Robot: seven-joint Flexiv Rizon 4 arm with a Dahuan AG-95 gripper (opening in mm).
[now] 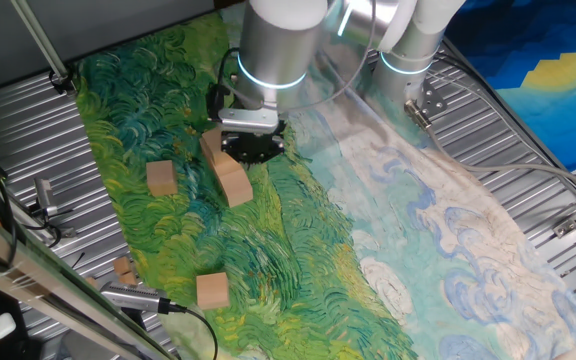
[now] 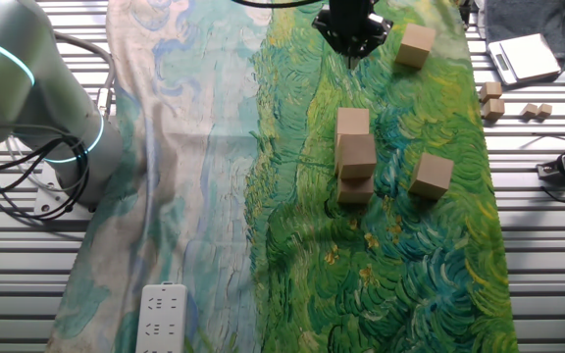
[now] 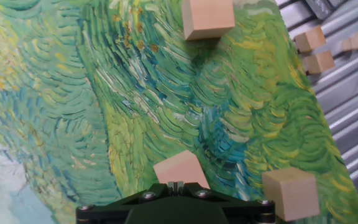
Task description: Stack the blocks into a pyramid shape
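Count from the other fixed view: five blocks made out. Two were loose singles, the block by the gripper (image 2: 417, 45) and the block beside the clump (image 2: 431, 176). The clump (image 2: 357, 155) showed three I could separate; a sixth block couldn't be confirmed from any view. Small tan scraps (image 2: 491, 108) on the slats: four. Painted cloth (image 2: 204, 147): one. Power strip (image 2: 163, 319): one. Arm (image 2: 27, 88): one, with one gripper (image 2: 351, 49).

silver arm (image 1: 278, 35) with glowing cyan ring, black jaws.
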